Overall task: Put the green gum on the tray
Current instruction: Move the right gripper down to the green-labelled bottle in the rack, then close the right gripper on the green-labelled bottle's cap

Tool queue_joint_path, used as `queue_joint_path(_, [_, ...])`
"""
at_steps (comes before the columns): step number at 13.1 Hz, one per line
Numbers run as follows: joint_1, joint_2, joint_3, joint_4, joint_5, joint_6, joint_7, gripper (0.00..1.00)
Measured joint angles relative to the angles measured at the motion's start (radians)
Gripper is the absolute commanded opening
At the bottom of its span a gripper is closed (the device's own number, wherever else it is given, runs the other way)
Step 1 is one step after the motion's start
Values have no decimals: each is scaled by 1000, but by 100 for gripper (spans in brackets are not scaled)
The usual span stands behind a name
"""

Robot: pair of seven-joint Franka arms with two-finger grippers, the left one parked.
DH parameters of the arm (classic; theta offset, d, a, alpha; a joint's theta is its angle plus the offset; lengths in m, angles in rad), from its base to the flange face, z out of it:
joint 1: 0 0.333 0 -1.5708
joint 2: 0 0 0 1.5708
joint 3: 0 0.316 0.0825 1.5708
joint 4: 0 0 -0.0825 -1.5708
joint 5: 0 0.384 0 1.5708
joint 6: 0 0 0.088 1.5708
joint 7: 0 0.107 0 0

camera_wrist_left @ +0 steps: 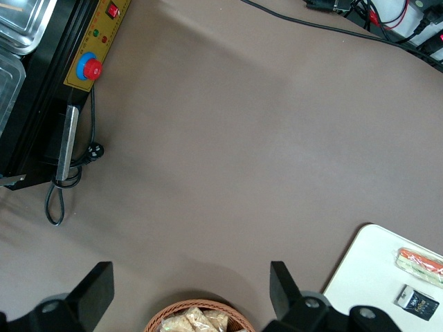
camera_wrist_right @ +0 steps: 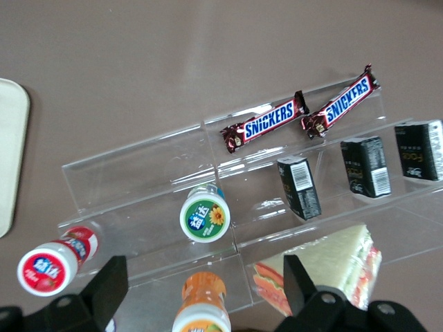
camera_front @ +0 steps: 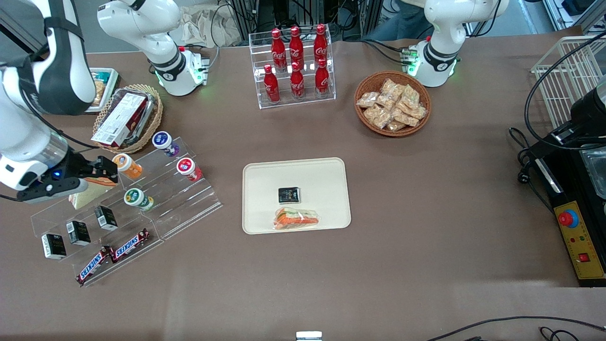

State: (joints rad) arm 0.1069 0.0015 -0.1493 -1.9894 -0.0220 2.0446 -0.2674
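The green gum [camera_front: 138, 199] is a small bottle with a white, green-ringed lid. It lies on a lower step of the clear stepped stand [camera_front: 184, 206] and also shows in the right wrist view [camera_wrist_right: 205, 214]. The cream tray [camera_front: 326, 173] lies at the table's middle, holding a black packet [camera_front: 289, 194] and a wrapped sandwich [camera_front: 296, 219]; its edge shows in the right wrist view [camera_wrist_right: 12, 152]. My gripper [camera_front: 102, 171] hovers over the stand's upper steps, open and empty, its fingers [camera_wrist_right: 111, 283] either side of the orange-lidded bottle [camera_wrist_right: 203, 308], above and farther from the front camera than the green gum.
The stand also holds a red-lidded bottle [camera_front: 188, 169], a purple-lidded bottle [camera_front: 164, 142], a wedge sandwich [camera_front: 90, 192], three black cartons [camera_front: 78, 232] and two Snickers bars [camera_front: 113, 255]. Near it stands a basket with a box [camera_front: 124, 118]. Farther back are a cola rack [camera_front: 296, 64] and a snack basket [camera_front: 393, 104].
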Motion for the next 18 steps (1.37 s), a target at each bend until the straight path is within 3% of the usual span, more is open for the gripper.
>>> queue_joint_path(6, [-1, 77, 0, -53, 0, 105, 0, 100])
queue_joint_path(18, [-1, 197, 2, -85, 0, 177, -3, 100])
